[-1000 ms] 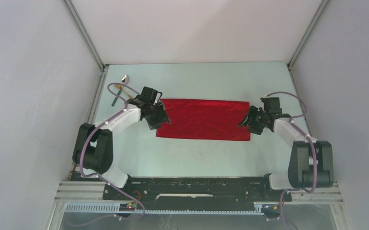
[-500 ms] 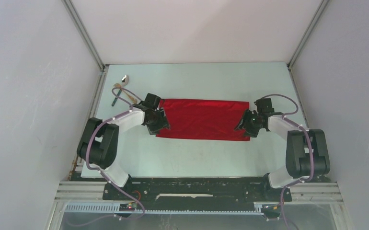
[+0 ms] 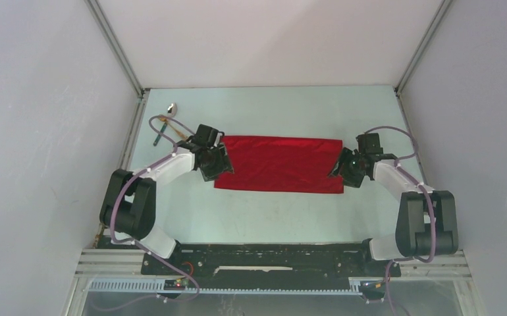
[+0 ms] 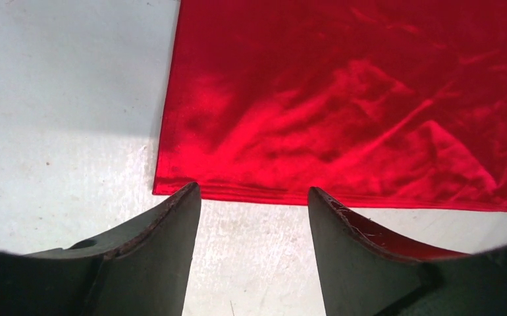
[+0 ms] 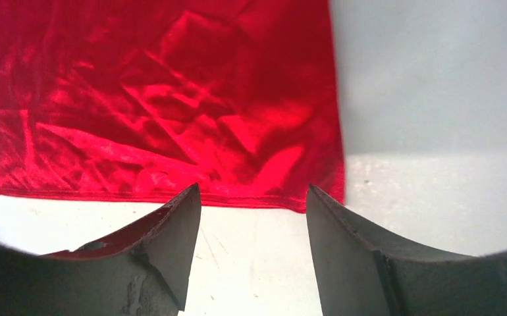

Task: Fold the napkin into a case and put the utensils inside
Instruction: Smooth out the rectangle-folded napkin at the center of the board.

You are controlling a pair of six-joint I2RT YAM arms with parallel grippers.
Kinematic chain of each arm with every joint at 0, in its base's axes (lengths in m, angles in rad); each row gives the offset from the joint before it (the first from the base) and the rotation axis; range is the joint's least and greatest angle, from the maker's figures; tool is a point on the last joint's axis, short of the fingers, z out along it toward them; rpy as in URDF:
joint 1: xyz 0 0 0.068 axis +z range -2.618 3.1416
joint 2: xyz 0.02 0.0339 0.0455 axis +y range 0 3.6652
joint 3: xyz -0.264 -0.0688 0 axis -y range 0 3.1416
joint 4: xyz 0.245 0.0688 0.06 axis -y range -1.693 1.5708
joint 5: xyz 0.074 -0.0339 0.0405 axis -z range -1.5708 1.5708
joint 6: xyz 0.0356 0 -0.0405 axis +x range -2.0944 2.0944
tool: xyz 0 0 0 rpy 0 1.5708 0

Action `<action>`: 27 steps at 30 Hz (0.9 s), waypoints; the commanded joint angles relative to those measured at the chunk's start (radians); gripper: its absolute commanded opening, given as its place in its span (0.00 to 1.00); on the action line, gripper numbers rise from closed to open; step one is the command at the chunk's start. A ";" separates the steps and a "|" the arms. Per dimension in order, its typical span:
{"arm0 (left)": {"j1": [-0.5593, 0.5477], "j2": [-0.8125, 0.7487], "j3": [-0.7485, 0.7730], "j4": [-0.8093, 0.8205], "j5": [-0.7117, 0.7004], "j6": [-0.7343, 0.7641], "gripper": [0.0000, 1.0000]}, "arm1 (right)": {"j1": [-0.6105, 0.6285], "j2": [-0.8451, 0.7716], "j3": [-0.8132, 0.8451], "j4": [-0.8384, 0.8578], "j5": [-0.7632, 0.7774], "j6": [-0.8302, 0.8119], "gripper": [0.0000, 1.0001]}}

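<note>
The red napkin [image 3: 277, 163] lies flat on the table as a wide folded rectangle, creased. My left gripper [image 3: 218, 164] hovers at its left short end, open and empty. In the left wrist view the left gripper [image 4: 254, 194] stands just short of the napkin [image 4: 343, 99] near its corner. My right gripper [image 3: 340, 172] is at the right end, also open and empty. In the right wrist view the right gripper [image 5: 252, 194] sits just before the napkin [image 5: 159, 99] edge. The utensils lie at the far left: a teal-handled silver spoon [image 3: 171, 106] and a tan piece.
Pale table [image 3: 270, 217] enclosed by white walls with metal corner posts [image 3: 116, 49]. The left arm's purple cable [image 3: 172, 125] loops over the utensils' spot. Black base rail [image 3: 270, 257] runs along the near edge.
Both arms dipped toward the napkin's near corners and eased back slightly; jaws stay apart. The napkin and the utensils have not moved.
</note>
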 commanded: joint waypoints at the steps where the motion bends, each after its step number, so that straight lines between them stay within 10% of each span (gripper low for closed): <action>1: -0.004 0.056 0.007 0.037 -0.022 -0.006 0.68 | -0.071 -0.012 0.027 0.000 0.008 -0.054 0.67; 27: -0.004 0.067 -0.049 0.050 -0.093 -0.011 0.68 | -0.097 0.021 -0.008 0.063 -0.088 -0.042 0.51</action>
